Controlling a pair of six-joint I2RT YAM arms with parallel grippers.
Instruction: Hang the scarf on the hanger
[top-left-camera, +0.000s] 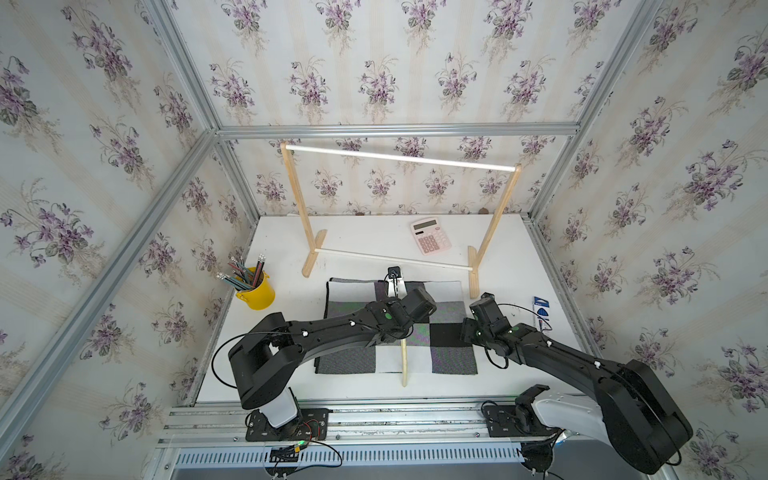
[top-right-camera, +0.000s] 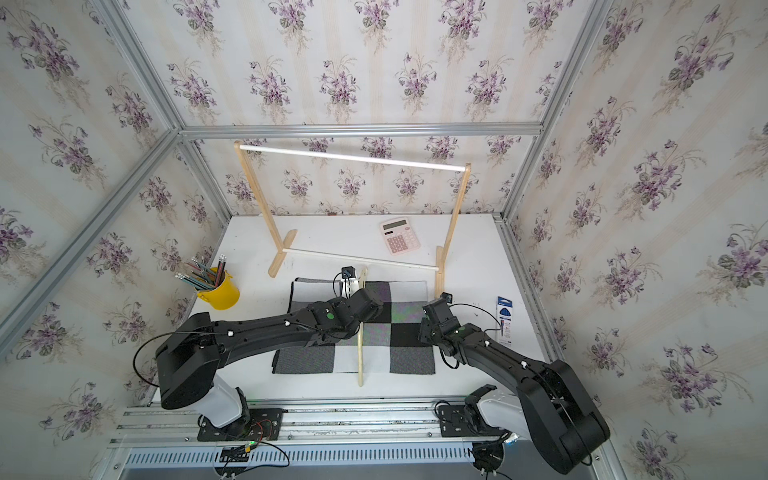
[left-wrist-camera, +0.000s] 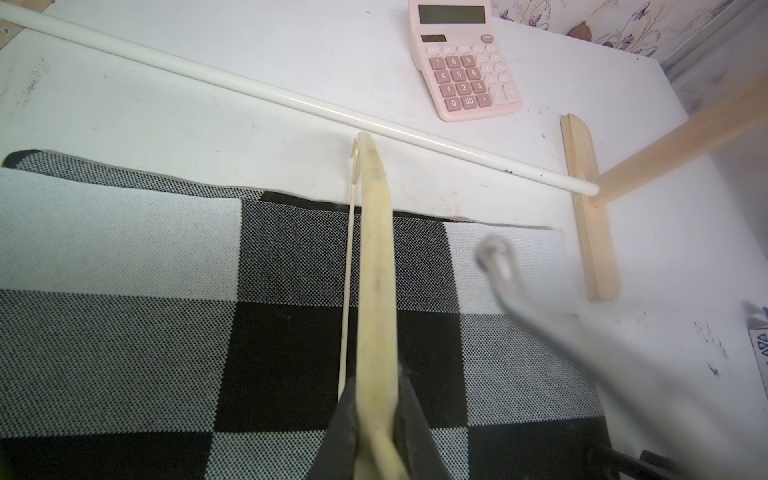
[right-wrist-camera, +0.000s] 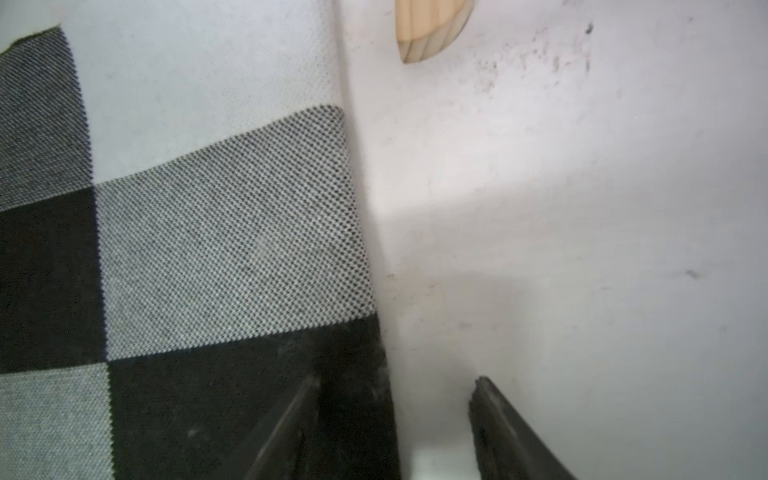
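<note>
Left gripper (left-wrist-camera: 377, 395) is clenched on the hanger (left-wrist-camera: 376, 249), gripping the cream arch partway along. In both top views the hanger shows edge-on, running front to back over the middle column of the scarf (top-left-camera: 345, 363). That likely presents it as a fixed bar for cloth to be drawn across. The slim lower bar (left-wrist-camera: 347, 270) runs just beside the arch. The metal hook (left-wrist-camera: 492, 253) is blurred, close to the lens. Can't tell if the hanger touches the cloth.

The scarf lies flat and spread on the white table (top-left-camera: 365, 232), in front of the wooden rack (top-left-camera: 399, 160) and near its lower rod (left-wrist-camera: 291, 99). None of it is on the hanger yet.

Right gripper (right-wrist-camera: 397, 380) is down at the scarf's right edge with the jaws apart. One finger is over the black square and the other over bare table, so the hem sits in the gap. Nothing is pinched yet. That looks like a setup to nip the hem and carry that side toward the hanger.

Risks:
- Knit is floppy, so a shallow pinch may slip.
- The rack foot (right-wrist-camera: 432, 29) is near the right gripper.

Pink calculator (top-left-camera: 431, 236), yellow pencil cup (top-left-camera: 255, 291) and blue packet (top-left-camera: 542, 311) are well apart from the action.
</note>
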